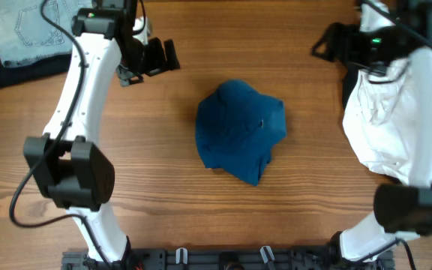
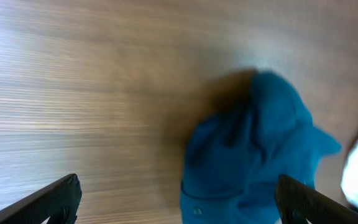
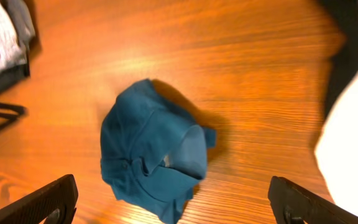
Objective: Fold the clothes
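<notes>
The clothes [image 1: 240, 129] are a dark blue garment lying crumpled in a heap at the middle of the wooden table [image 1: 163, 195]. My left gripper [image 1: 154, 57] hovers up and to the left of the heap, open and empty. In the left wrist view the clothes [image 2: 253, 155] lie low and to the right, and the left gripper [image 2: 178, 186] spreads wide above the wood. My right gripper [image 1: 325, 42] hangs at the far right, also open and empty. The right wrist view looks down on the clothes [image 3: 151, 149] between the spread fingers of the right gripper [image 3: 171, 183], well above the cloth.
A folded pale denim piece [image 1: 28, 34] rests on dark cloth at the table's far left corner. A white garment [image 1: 385, 120] lies bunched along the right side under the right arm. It shows as a white mass [image 3: 353, 155] in the right wrist view.
</notes>
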You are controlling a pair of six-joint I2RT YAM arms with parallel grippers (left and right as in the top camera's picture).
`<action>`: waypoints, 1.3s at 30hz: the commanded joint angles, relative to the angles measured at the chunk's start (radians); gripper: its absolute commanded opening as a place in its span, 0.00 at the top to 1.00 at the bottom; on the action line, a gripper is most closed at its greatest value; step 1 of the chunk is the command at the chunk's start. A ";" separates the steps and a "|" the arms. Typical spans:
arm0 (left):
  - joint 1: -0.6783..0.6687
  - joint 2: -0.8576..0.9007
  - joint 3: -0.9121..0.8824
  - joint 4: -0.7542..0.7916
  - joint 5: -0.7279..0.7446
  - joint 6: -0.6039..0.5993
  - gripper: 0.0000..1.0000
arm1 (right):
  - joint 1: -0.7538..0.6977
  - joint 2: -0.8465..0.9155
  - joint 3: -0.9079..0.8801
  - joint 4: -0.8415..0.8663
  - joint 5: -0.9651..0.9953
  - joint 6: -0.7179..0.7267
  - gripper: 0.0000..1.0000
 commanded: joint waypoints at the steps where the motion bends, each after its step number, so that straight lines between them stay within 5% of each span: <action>1: 0.002 0.089 -0.126 0.023 0.261 0.147 0.00 | -0.045 -0.066 0.018 -0.006 0.020 -0.018 0.00; 4: 0.002 0.132 -0.208 0.106 0.422 0.272 0.00 | -0.050 -0.063 0.013 -0.005 0.020 -0.018 0.01; 11: -0.010 0.239 -0.286 0.162 0.554 0.273 0.00 | -0.050 -0.055 0.013 -0.002 0.029 -0.018 0.01; 31: -0.180 0.275 -0.378 0.235 0.563 0.264 0.01 | -0.049 -0.052 0.013 -0.002 0.064 -0.018 0.00; 32: -0.180 0.275 -0.378 0.248 0.577 0.264 0.11 | -0.049 -0.052 0.013 -0.003 0.064 -0.017 0.00; 33: -0.179 0.275 -0.377 0.256 0.582 0.260 0.42 | -0.049 -0.052 0.013 -0.004 0.064 -0.017 0.01; 36: -0.160 0.275 -0.359 0.297 0.584 0.188 0.88 | -0.049 -0.051 0.013 -0.003 0.064 -0.014 0.01; 37: -0.150 0.275 -0.348 0.312 0.585 0.181 0.96 | -0.049 -0.052 0.013 -0.003 0.064 -0.014 0.00; 39: -0.127 0.275 -0.325 0.360 0.587 0.135 0.96 | -0.049 -0.051 0.013 -0.004 0.064 -0.014 0.00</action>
